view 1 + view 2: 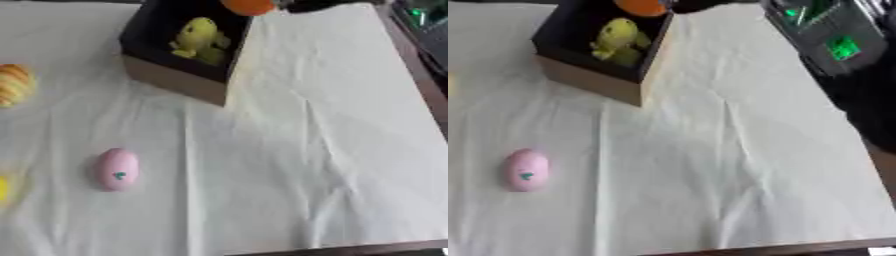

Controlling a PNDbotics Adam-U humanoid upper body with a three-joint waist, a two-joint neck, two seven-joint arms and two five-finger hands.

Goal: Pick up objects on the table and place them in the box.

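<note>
- The worktop is covered by a pale, creased cloth, and a dark edge is seen along the near side.
- A small yellow thing is cut off by the left edge of the left eye view, near the front; its shape cannot be made out.
- A pink egg-shaped object with a small green mark is seen lying on the cloth at the near left, well apart from the box.
- A striped orange-and-cream object is seen farther back at the left edge, partly cropped.
- The box, dark inside with tan outer walls, is set on the far part of the cloth, one corner turned toward the viewer.
- A yellow toy is seen resting inside the box.
- An orange round object is seen at the top edge, over the far rim of the box.
- A dark shape, taken to be the right hand, is seen just beside the orange object; whether the fingers are closed on it cannot be told.
- The left hand is not seen in either view.
</note>
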